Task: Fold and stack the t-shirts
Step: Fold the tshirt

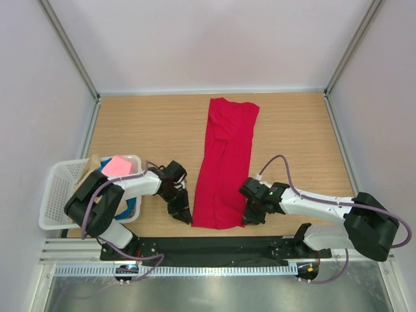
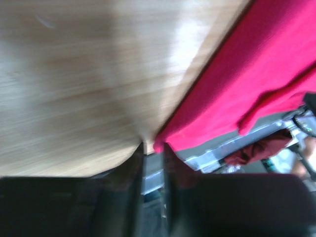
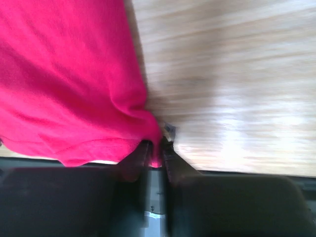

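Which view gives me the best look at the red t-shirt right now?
Top external: it alone shows the whole red t-shirt, a long narrow strip on the table, with the left hand and right hand at its near corners. Each wrist view shows only the one corner pinched by its own hand, slightly blurred.

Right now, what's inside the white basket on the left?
A pink shirt on top, with beige cloth and blue cloth showing beside it. The left arm covers part of the basket.
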{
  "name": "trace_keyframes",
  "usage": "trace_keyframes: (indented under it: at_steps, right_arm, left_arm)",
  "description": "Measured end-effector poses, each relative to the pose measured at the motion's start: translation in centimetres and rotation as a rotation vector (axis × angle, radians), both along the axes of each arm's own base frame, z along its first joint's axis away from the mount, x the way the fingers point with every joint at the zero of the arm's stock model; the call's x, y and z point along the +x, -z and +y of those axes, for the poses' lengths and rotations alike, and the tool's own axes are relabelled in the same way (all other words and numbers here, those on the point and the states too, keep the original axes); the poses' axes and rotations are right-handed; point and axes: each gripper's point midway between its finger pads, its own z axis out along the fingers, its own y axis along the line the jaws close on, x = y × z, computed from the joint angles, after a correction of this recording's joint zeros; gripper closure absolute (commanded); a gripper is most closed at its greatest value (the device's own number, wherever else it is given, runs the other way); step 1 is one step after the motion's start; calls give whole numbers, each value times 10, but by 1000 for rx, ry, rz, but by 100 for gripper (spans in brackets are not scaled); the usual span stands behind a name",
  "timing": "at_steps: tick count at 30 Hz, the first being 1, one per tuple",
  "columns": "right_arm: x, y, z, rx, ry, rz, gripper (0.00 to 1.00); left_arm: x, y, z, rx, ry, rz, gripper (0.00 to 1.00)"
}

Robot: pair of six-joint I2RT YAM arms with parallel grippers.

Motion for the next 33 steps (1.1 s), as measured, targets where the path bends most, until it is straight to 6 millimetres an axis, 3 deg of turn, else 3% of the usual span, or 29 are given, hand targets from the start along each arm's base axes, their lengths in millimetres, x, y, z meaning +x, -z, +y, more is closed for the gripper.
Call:
trace_keyframes:
  at_steps: [1,3,7,9,11,15,18,20,21,23,26,29,33]
  right_arm:
    - [-1,0,-2,-7,-2,0,58]
    - [-4,-3,-10,-30,-22,-3,32]
    - [1,-16,-28,-95,-47,-35,27]
    - [22,-31,-34,-110,-37,-79,27]
    - [53,-48,-38,-124,-6,-125,27]
    - [135,-76,-50,-217,29,-220,25]
    - [205,-90,-40,-276,3,-292,26]
    - [253,-96,-27,-302,-19,-338,32]
    - [277,-98,-19,-305,-23,-372,47]
    - [320,-97,-3,-323,-45,-422,58]
    - [376,-86,22,-325,-69,-484,55]
    - [413,-65,40,-329,-101,-520,48]
    - [440,-29,54,-342,-153,-527,41]
  left_arm:
    - [-1,-1,-2,-2,3,-1,58]
    - [-3,-5,-6,-13,3,-4,48]
    - [2,-16,-3,0,3,-70,43]
    - [11,-27,-1,20,1,-116,42]
    - [25,-42,-2,33,6,-187,42]
    - [62,-82,-8,43,20,-356,42]
    - [79,-99,-12,39,31,-436,42]
    - [85,-105,-13,41,41,-467,42]
    - [86,-105,-12,46,45,-475,43]
    - [86,-103,-10,58,56,-481,43]
    - [87,-98,-7,75,74,-478,43]
    - [87,-95,-6,80,88,-481,43]
    - [81,-85,-2,87,94,-459,43]
